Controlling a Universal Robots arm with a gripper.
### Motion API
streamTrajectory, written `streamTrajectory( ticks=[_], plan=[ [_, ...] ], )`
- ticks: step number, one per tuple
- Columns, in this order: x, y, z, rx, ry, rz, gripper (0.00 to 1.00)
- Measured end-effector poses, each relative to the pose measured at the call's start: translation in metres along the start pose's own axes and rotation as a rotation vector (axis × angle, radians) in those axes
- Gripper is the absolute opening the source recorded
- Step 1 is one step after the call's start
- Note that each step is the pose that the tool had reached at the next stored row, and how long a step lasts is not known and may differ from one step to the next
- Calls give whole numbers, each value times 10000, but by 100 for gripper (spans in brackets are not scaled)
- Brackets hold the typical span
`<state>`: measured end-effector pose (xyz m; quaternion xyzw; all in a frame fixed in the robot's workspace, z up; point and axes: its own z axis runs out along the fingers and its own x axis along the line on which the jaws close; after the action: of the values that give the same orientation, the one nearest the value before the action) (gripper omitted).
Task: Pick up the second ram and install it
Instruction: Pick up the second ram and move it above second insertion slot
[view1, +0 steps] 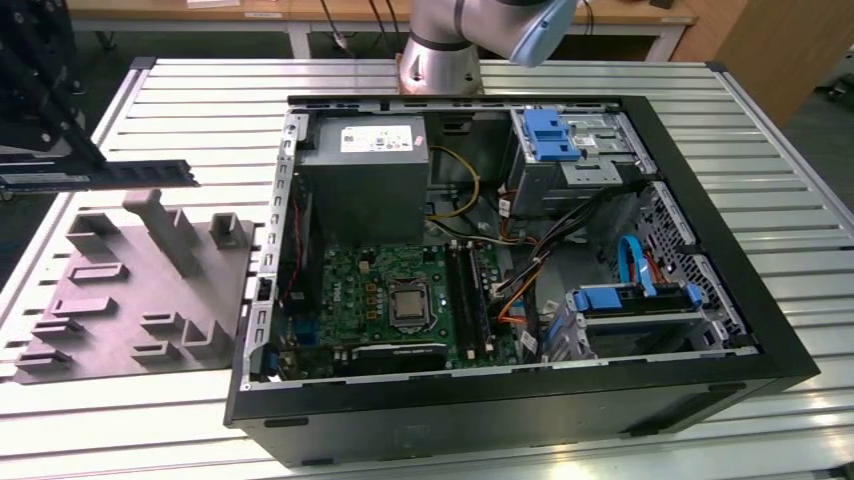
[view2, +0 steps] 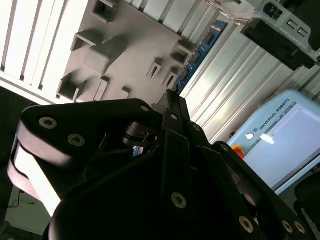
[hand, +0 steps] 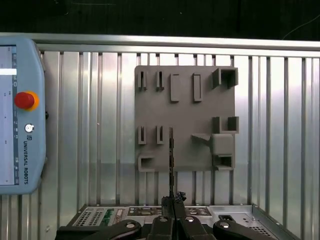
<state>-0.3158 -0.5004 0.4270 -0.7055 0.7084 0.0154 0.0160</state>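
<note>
The second ram (view1: 127, 177), a thin dark board, hangs level above the exterior view's left side of the table, over the grey fixture plate (view1: 134, 300). My black gripper (view1: 47, 165) is shut on the middle part of it. In the first wrist view the ram (hand: 171, 155) appears edge-on, rising from the closed gripper (hand: 173, 200) above the fixture plate (hand: 200, 145). In the second wrist view its blue face with small chips (view2: 202, 47) sticks out past the gripper (view2: 170, 102). The long black motherboard slots (view1: 467, 290) lie inside the open computer case (view1: 721, 300), well away from the ram.
The case holds a grey power supply (view1: 363, 170), blue drive brackets (view1: 554, 135) and loose cables (view1: 534, 260). A light-blue teach pendant (hand: 20, 115) lies on the slatted metal table (view1: 200, 100). The arm's base (view1: 441, 60) stands behind the case.
</note>
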Motion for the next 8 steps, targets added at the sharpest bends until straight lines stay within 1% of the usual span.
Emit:
streamTrajectory(
  ticks=[8],
  plan=[
    [6, -268, 5, -11, 1, 0, 11]
  ],
)
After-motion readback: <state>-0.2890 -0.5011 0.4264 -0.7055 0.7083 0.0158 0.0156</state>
